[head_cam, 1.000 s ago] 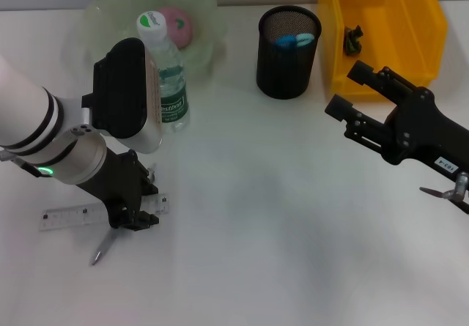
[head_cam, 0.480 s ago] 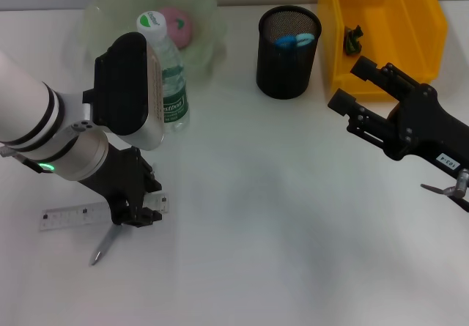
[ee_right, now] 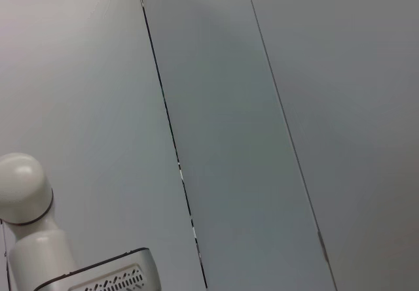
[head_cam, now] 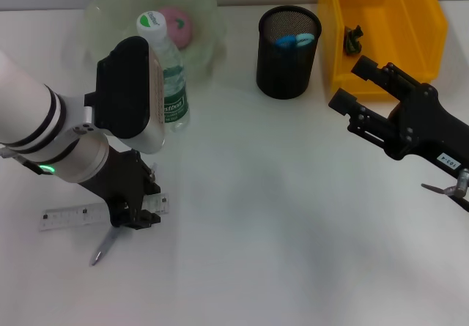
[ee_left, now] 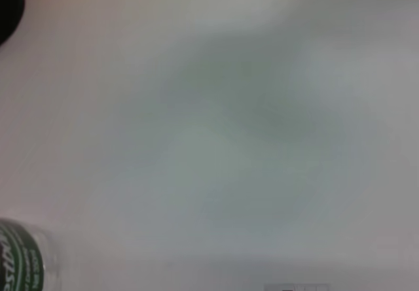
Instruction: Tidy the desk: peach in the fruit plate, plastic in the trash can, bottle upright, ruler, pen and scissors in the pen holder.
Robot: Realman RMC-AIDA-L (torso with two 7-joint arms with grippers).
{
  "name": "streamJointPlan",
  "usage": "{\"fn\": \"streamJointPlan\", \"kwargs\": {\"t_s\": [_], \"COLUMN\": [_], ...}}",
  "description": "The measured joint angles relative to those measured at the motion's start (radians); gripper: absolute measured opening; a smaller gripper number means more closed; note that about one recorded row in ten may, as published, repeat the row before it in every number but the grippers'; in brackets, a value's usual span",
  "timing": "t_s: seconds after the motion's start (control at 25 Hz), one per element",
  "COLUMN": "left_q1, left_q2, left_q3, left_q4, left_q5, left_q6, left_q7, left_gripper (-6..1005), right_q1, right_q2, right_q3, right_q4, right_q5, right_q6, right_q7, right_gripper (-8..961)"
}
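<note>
Silver-tipped, your pen (head_cam: 102, 247) lay nearest on the bench (head_cam: 278, 216), its upper end under the left gripper (head_cam: 134, 215), whose fingers were about half open; the ruler (head_cam: 73, 215) crossed beneath them. Farther off, the right gripper (head_cam: 354, 89) hung with fingers spread, holding nothing.

A white desk (head_cam: 278, 216) carries a clear fruit plate (head_cam: 201, 29), an upright water bottle (head_cam: 167, 73), a black mesh pen holder (head_cam: 288, 51), a yellow bin (head_cam: 381, 18), a clear ruler (head_cam: 69, 216) and a pen (head_cam: 102, 247).
</note>
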Motion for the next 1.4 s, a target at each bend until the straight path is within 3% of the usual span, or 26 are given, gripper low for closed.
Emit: {"fn": "streamJointPlan", "kwargs": {"t_s": [0.96,1.4], "left_q1": [0.001,0.058], "left_q2": [0.0,0.006], "left_q3": [0.013,-0.028], "left_q4": [0.015,0.221], "left_q5": [-0.002,-0.029], "left_q6": [-0.006,0.004], "left_q7": [-0.006,-0.025], "left_gripper": [388,393], "right_q1": [0.0,-0.001], "right_q2": [0.0,0.0], "right_q3": [0.023,0.107], "right_q4": [0.011,0.042], "right_q5": [0.0,0.0], "right_q6": [0.0,0.025], "right_q7": [0.003,-0.008], "right_gripper": [753,753]}}
